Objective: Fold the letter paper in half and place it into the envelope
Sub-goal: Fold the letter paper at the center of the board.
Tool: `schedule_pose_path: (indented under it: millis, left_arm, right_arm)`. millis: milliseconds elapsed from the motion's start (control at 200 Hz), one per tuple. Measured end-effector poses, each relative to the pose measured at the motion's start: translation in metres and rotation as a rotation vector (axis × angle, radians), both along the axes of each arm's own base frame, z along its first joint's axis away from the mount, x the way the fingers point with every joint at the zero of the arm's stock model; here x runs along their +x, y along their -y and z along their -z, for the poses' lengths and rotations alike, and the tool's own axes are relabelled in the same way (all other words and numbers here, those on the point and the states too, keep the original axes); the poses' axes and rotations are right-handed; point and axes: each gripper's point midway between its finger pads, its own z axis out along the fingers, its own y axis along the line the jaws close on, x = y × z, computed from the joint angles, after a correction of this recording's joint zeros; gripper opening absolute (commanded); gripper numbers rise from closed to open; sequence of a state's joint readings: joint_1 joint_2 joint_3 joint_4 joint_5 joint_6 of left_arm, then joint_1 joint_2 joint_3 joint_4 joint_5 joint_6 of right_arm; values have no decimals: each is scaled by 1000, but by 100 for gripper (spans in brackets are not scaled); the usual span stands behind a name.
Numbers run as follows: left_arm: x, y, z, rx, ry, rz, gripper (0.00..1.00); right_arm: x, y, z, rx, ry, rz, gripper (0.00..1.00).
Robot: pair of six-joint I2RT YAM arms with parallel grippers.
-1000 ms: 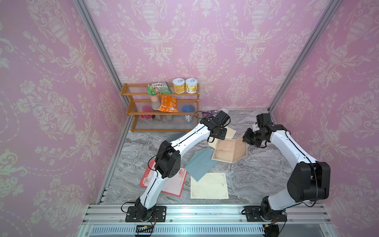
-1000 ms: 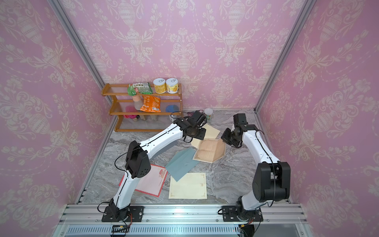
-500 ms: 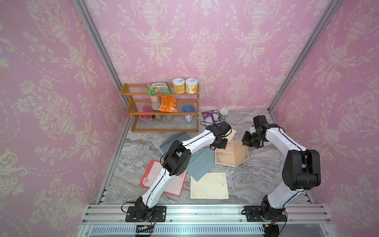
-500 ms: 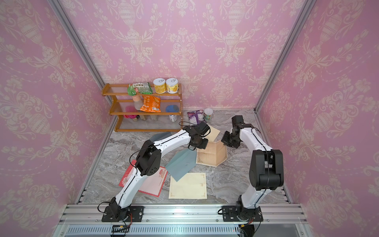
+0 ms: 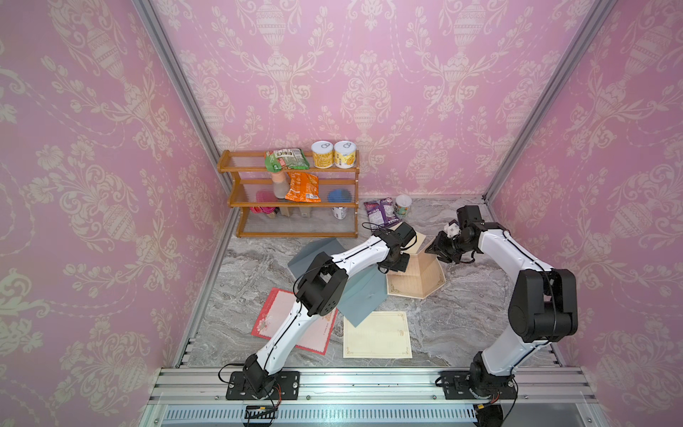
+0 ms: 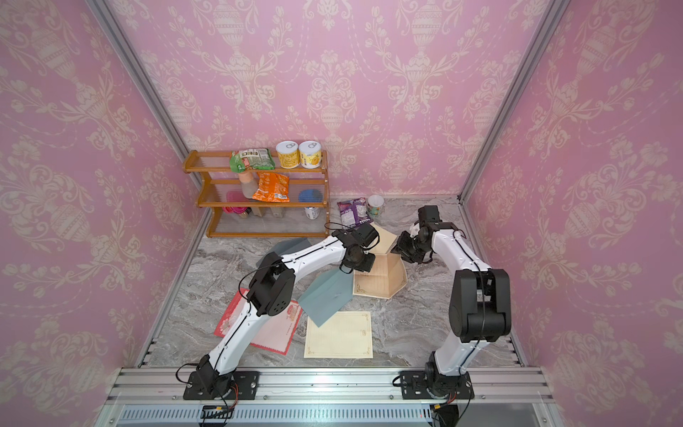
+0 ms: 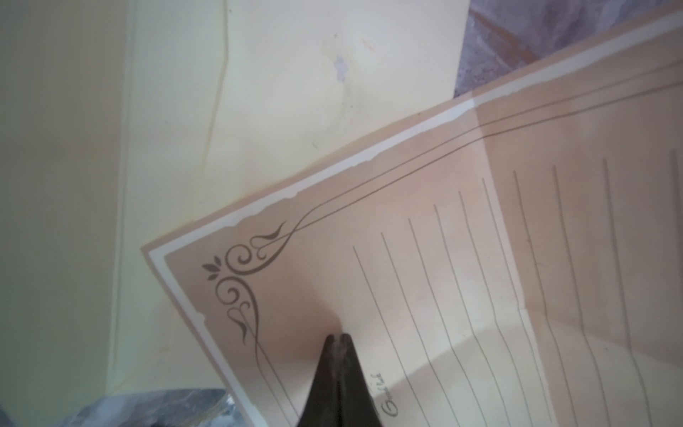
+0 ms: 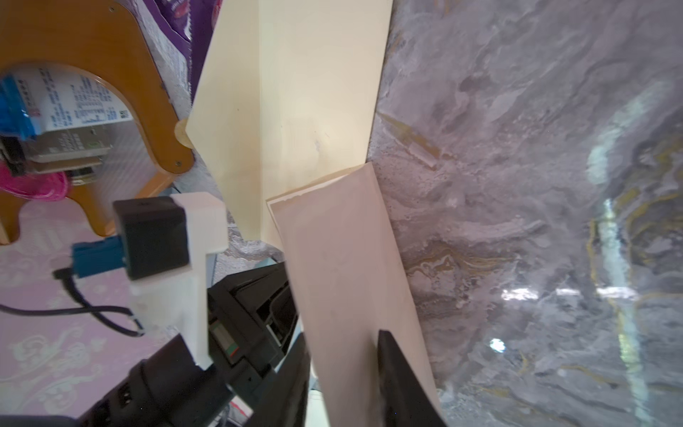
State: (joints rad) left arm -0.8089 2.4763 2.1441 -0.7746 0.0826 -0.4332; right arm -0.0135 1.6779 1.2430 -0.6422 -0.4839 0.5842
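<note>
The tan lined letter paper (image 5: 414, 283) (image 6: 380, 283) lies half folded, its right half standing up off the marble. My left gripper (image 7: 340, 336) (image 5: 397, 264) is shut, and its tips press down on the lying half near the ornamented corner (image 7: 236, 273). My right gripper (image 8: 343, 334) (image 5: 438, 247) is open, and the raised flap (image 8: 343, 258) passes loosely between its two fingers. A cream envelope (image 7: 295, 92) (image 8: 314, 92) (image 5: 419, 236) lies just behind the paper, partly under it.
Two blue-grey envelopes (image 5: 364, 292) (image 5: 314, 251) lie under my left arm. A cream sheet (image 5: 377, 334) and a red-bordered sheet (image 5: 295, 325) lie near the front. A wooden shelf (image 5: 292, 199), a purple bag (image 5: 380, 210) and a cup (image 5: 403, 205) stand at the back.
My left gripper closed and came forward and down onto the paper. My right gripper, shut on the raised flap before, has opened its jaws.
</note>
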Motion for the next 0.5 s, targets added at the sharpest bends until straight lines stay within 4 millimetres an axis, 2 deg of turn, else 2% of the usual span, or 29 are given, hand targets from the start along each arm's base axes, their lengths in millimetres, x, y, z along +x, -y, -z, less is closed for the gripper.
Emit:
schedule_pose_path:
  millis: [95, 220, 345, 415, 500]
  left_arm:
    - [1, -1, 0, 0, 0, -3, 0]
    - [5, -4, 0, -2, 2, -13, 0]
    - [17, -18, -3, 4, 7, -47, 0]
    - [26, -33, -12, 8, 14, -77, 0]
    - [35, -48, -32, -3, 39, -109, 0]
  right_arm:
    - [1, -9, -5, 81, 13, 28, 62]
    - [-4, -19, 3, 169, -12, 63, 78]
    - [-1, -24, 1, 226, -11, 81, 92]
    - [5, -28, -3, 253, 8, 84, 99]
    - [11, -33, -5, 276, 15, 87, 100]
